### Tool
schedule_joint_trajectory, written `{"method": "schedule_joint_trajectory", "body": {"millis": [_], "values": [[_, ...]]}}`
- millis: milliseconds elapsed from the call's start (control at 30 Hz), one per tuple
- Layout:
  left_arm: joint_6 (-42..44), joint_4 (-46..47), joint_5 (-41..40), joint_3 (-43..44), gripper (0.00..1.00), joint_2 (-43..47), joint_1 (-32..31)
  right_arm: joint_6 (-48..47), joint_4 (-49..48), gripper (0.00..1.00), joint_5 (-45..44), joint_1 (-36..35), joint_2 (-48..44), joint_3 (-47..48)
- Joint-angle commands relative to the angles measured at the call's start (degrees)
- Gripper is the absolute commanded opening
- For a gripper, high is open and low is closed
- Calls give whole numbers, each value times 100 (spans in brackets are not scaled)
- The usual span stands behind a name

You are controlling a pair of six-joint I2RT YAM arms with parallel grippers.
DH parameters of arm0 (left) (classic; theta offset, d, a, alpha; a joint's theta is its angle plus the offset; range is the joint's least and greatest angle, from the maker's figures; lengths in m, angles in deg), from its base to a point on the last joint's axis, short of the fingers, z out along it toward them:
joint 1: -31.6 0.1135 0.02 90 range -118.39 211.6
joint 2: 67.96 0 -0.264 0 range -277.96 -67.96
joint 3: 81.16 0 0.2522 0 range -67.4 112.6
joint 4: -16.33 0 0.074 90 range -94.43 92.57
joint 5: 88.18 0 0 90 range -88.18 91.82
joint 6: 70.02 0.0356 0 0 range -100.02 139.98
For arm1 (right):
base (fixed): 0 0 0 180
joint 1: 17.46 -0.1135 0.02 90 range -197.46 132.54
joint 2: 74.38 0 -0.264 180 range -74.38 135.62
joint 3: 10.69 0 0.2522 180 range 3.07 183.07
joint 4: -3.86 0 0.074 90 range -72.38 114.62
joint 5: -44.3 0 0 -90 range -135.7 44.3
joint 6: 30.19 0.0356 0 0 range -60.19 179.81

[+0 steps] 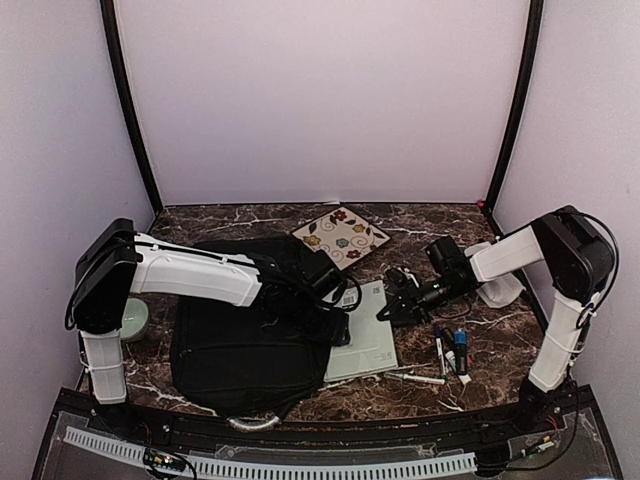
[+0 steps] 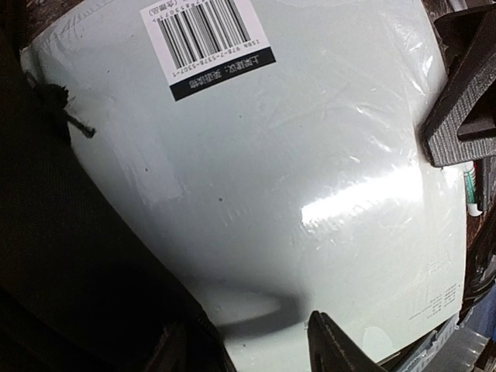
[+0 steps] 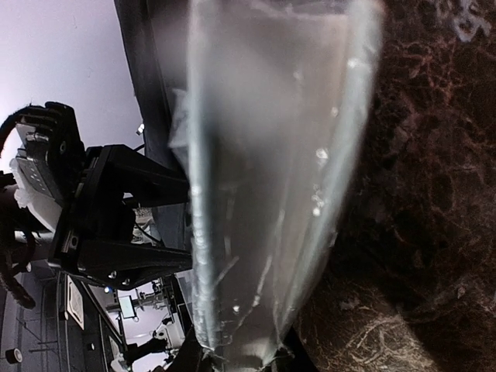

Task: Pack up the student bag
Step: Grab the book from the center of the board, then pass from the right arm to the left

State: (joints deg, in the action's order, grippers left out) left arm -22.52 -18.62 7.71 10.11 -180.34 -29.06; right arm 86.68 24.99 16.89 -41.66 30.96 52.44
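The student bag, a large black backpack, lies flat at the left centre with its grey-white handle at the near edge. A pale grey-green plastic-wrapped book lies against the bag's right side. Its barcode label shows in the left wrist view. My left gripper is open above the seam where the bag meets the book, one finger over the book. My right gripper is shut on the book's right edge, and the right wrist view shows the book edge-on between the jaws.
A floral-patterned notebook lies at the back centre. Several pens and markers lie at the front right. A white object sits under the right arm. A pale green round object sits by the left arm's base.
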Motion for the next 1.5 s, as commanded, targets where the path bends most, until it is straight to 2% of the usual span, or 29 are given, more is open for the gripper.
{"method": "schedule_joint_trajectory", "body": {"millis": [0, 267, 500, 700, 967, 1167, 1300, 1467], "values": [[170, -119, -33, -294, 57, 7, -95, -270, -195, 14, 4, 147, -141, 270], [574, -204, -130, 448, 59, 101, -95, -663, 222, 4, -5, 544, -556, 482], [1068, -166, -316, 1219, 60, 338, -43, -1053, 606, 0, -52, 773, -1105, 912], [1303, 148, 133, 1504, 63, 638, 340, -1583, 1057, 0, -102, 783, -1455, 1417], [1631, 1047, 953, 858, 65, 1523, 1192, -2758, 1576, 0, -521, 807, -2001, 1879], [2043, 2107, 695, -164, 66, 2282, 1604, -3734, 2424, 0, 187, 799, -1834, 2688], [2174, 3193, 1124, -859, 70, 2508, 1737, -3827, 2453, 0, 481, 803, -1822, 2822], [2076, 3778, 1992, -844, 72, 2172, 1750, -3285, 1931, 0, 841, 800, -1753, 2842]]}}
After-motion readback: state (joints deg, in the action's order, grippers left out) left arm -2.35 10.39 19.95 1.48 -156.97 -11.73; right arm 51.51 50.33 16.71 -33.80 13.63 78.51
